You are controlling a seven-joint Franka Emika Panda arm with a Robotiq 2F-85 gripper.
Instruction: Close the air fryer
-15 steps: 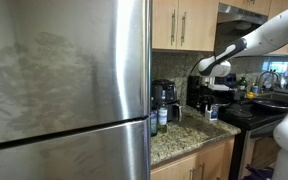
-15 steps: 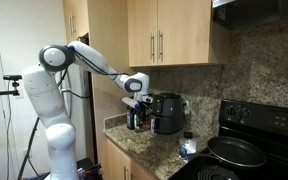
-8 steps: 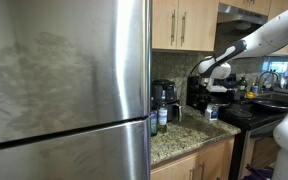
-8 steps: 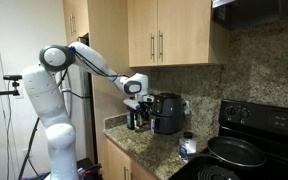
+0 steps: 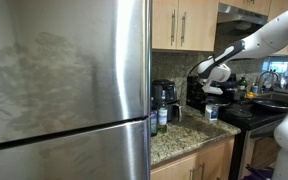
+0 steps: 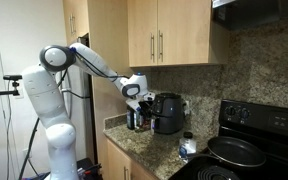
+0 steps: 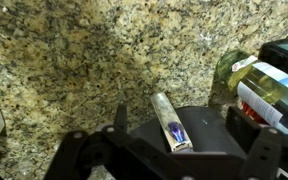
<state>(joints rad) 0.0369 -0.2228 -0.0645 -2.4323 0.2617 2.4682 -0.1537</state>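
The air fryer [image 6: 166, 112] is a black boxy appliance on the granite counter, and it also shows in an exterior view [image 5: 166, 88]. My gripper [image 6: 134, 97] hangs just in front of it, above the counter, and shows in the same way in an exterior view [image 5: 212, 88]. In the wrist view the gripper [image 7: 189, 135] is open, its two dark fingers spread wide. Between them lies a black rounded part [image 7: 209, 128] with a silver strip [image 7: 171, 122] on it. I cannot tell whether the fingers touch it.
The black-and-steel air fryer [image 5: 164, 95] and bottles [image 5: 161, 118] stand by the steel fridge [image 5: 64, 80]. Bottles [image 7: 264, 90] lie right of the jaws. A small bottle [image 6: 187, 148] sits near the black stove [image 6: 249, 150]. Wooden cabinets [image 6: 169, 35] hang overhead.
The gripper has moved a short way in front of the air fryer. Nothing else has visibly moved.
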